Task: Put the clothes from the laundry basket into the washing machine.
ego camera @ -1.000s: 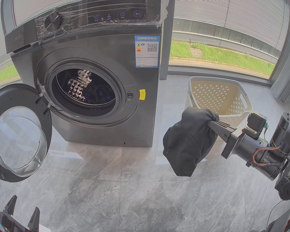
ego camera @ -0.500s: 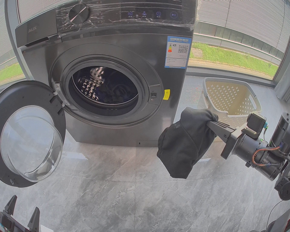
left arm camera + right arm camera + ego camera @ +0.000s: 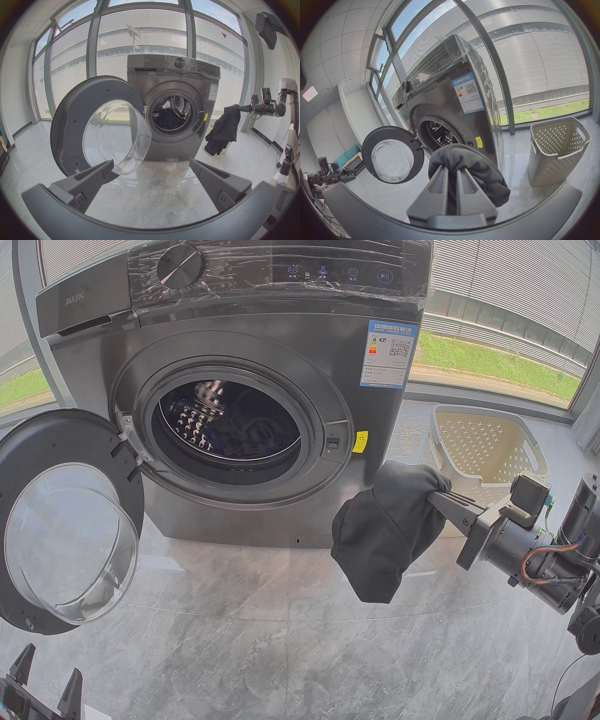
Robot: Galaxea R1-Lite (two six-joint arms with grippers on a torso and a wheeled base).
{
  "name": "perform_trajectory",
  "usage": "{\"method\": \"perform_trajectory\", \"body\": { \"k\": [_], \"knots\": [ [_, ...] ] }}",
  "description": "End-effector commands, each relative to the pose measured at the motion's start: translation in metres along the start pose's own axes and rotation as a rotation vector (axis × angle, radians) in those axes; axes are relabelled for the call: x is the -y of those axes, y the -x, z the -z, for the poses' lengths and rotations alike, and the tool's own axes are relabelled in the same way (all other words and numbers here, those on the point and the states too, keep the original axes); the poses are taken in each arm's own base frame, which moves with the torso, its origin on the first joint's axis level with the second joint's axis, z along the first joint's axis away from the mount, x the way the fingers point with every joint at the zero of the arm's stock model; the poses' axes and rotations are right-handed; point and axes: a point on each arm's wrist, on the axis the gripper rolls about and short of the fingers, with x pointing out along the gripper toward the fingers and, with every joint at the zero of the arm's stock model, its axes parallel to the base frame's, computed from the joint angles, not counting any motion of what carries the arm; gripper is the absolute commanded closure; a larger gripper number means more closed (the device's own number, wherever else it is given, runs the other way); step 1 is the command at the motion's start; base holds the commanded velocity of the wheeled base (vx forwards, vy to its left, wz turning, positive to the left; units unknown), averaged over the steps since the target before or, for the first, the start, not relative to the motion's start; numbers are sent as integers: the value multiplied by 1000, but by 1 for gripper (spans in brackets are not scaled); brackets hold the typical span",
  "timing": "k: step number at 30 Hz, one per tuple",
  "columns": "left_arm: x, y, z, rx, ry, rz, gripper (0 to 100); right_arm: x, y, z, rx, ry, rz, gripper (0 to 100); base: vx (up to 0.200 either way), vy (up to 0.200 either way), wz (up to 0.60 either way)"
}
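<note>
A dark grey garment (image 3: 384, 530) hangs in the air from my right gripper (image 3: 437, 496), which is shut on its top fold, right of the washing machine (image 3: 250, 334). In the right wrist view the fingers (image 3: 465, 186) pinch the garment (image 3: 470, 162). The machine's round door (image 3: 59, 521) stands swung open to the left, and dark clothes lie inside the drum (image 3: 228, 421). The beige laundry basket (image 3: 494, 446) stands behind the held garment. My left gripper (image 3: 47, 674) is low at the near left, open and holding nothing, its fingers (image 3: 215, 178) spread wide.
Grey marbled floor (image 3: 281, 640) spreads between me and the machine. Large windows (image 3: 512, 296) line the back wall. The open door (image 3: 97, 125) juts into the floor space left of the drum opening.
The whole head view has shifted, so the machine and basket now sit further right in it. The right gripper still holds the garment in the same place; its lower part swings slightly.
</note>
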Motion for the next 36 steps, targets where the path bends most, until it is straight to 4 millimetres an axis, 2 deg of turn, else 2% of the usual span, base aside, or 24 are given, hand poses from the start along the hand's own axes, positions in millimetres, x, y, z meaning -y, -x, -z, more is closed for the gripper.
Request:
{"method": "perform_trajectory", "body": {
  "k": [1,12,33,36],
  "knots": [
    [0,0,5,-3,0,0,0,0,0,0,0,0,0,100,0,200,0],
    [0,0,5,-3,-1,-2,0,0,0,0,1,0,1,100,0,200,0],
    [0,0,5,-3,-6,0,0,0,-2,3,-11,0,3,100,0,0,0],
    [0,0,5,0,-11,-2,0,2,-13,1,2,-9,35,100,0,0,0]
  ]
}}
